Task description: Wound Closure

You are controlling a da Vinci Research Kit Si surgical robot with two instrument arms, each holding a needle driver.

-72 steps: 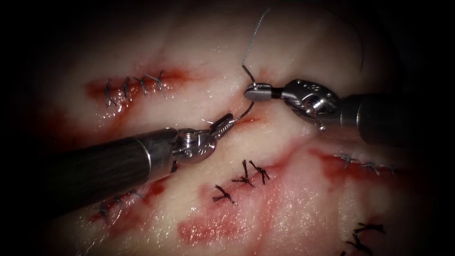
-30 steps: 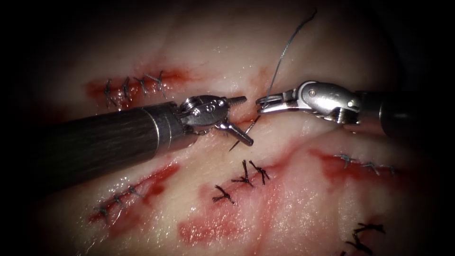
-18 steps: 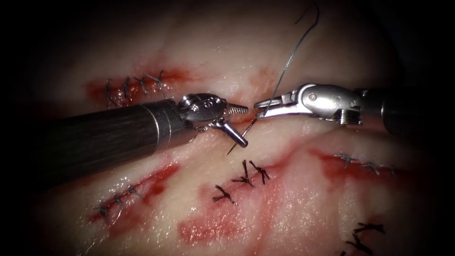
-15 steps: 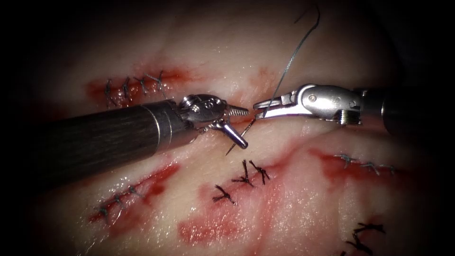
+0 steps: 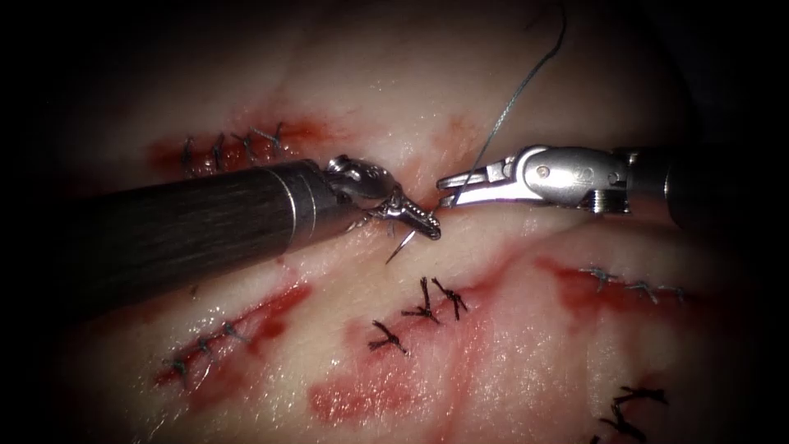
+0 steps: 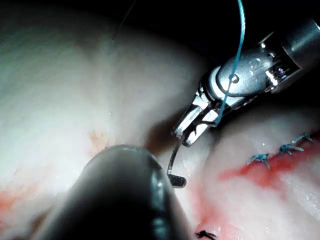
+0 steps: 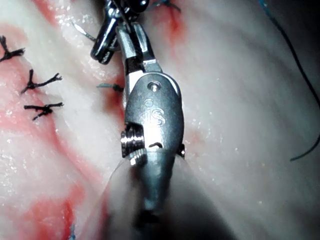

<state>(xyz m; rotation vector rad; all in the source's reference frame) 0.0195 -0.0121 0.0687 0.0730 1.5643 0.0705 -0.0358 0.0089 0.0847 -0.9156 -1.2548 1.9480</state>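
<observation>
My left tool [image 5: 423, 224] reaches over the tissue [image 5: 534, 353] from the left, jaws shut on the curved needle [image 5: 400, 247] just behind its point. The point sticks out down and to the left, on the left side of the cut [image 5: 423, 200]. My right tool [image 5: 446, 182] sits on the right side of the cut, jaws shut on the needle's tail end. From there the thread [image 5: 518, 90] runs up and to the right. The left wrist view shows the needle [image 6: 171, 160] arching from the right tool [image 6: 187, 132] down to my left jaw tip. How much of it lies in the tissue I cannot tell.
Black knotted stitches [image 5: 427, 302] sit just below the tools. Stitched cuts lie at upper left [image 5: 234, 148], lower left [image 5: 222, 333] and right [image 5: 633, 288]. Red fluid [image 5: 362, 399] stains the lower tissue. More black knots [image 5: 629, 411] are at the lower right.
The left tool's jaws stood wide open around the needle's point end; they have now swung down and shut on it. The right tool has held its place, and the thread shifted slightly right.
</observation>
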